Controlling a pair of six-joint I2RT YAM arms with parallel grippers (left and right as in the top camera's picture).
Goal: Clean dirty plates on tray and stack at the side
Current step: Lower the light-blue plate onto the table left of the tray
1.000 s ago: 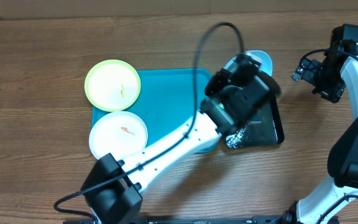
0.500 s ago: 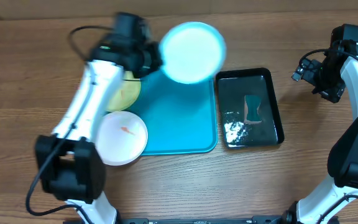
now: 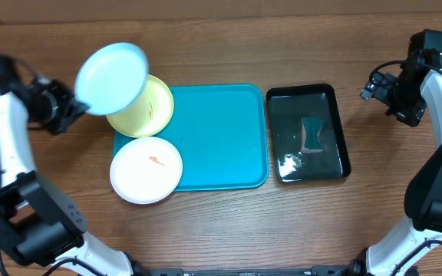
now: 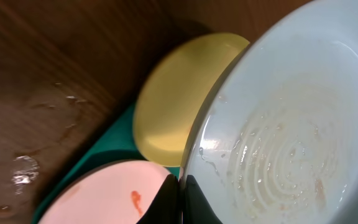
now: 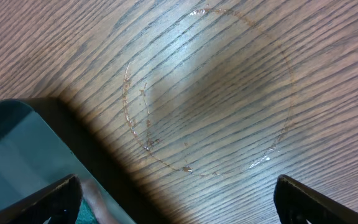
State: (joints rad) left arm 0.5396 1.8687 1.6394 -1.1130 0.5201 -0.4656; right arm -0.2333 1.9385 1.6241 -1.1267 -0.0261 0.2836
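Plates: three, all at the left end of the turquoise tray point(image 3: 221, 138); one is lifted and two lie flat.
Pale blue plate point(image 3: 112, 78): held up off the tabletop point(image 3: 206, 31) and tilted, overlapping the yellow-green plate when seen from overhead. The left wrist view shows water drops and faint orange traces on its face.
Left hand point(image 3: 71, 107): closed tight on the rim of the pale blue plate, one finger on each side, out past the tray's left end.
Yellow-green plate point(image 3: 153, 107): flat on the tray's rear left corner, partly hidden by the pale blue plate, with a small orange smear.
White plate point(image 3: 146, 170): flat on the tray's front left corner, hanging over the rim, with an orange-red smear near its middle. It sits just beside the yellow-green plate.
Black tray point(image 3: 282, 103): just right of the turquoise tray, glossy and wet inside.
Sponge point(image 3: 311, 134): lying in the black tray, dark greenish.
Right hand point(image 5: 176, 186): fingers spread wide and holding nothing, above bare wood near a corner of the black tray.
Wet ring point(image 5: 210, 93): a round water mark on the wood under the right hand.
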